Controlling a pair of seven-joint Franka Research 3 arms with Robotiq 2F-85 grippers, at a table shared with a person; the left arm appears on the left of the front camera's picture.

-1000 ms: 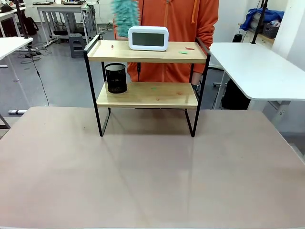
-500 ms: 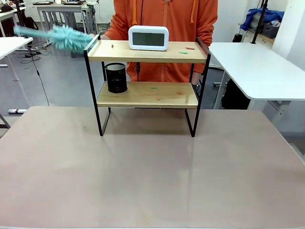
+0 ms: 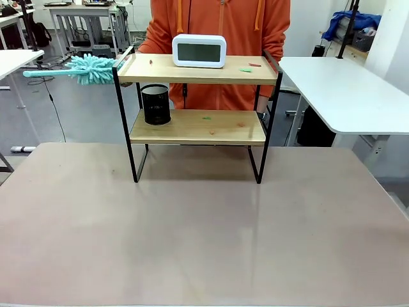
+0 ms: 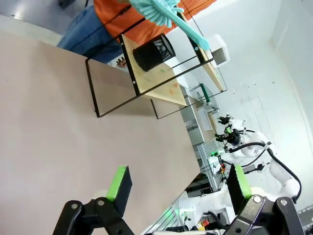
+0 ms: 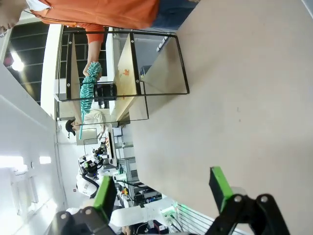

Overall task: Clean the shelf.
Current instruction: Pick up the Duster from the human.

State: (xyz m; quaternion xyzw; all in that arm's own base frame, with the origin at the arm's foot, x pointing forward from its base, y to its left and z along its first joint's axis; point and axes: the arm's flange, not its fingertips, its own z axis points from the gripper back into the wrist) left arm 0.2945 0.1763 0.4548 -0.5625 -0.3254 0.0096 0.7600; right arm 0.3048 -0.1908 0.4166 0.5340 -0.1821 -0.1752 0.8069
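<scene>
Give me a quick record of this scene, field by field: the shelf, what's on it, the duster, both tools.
shelf: two-tier, far side of the tabletop, person behind it
on top: white clock, green scrap, red scrap
below: black mesh cup at left, small scraps
duster: teal, held by the person, beside the shelf's top left end
left tool: open, empty
right tool: open, empty

Left pincer (image 4: pixel 179 169), right pincer (image 5: pixel 162 175): black, green pads (image 4: pixel 117 181); person (image 3: pixel 220 19): orange hoodie (image 3: pixel 275 25).
</scene>
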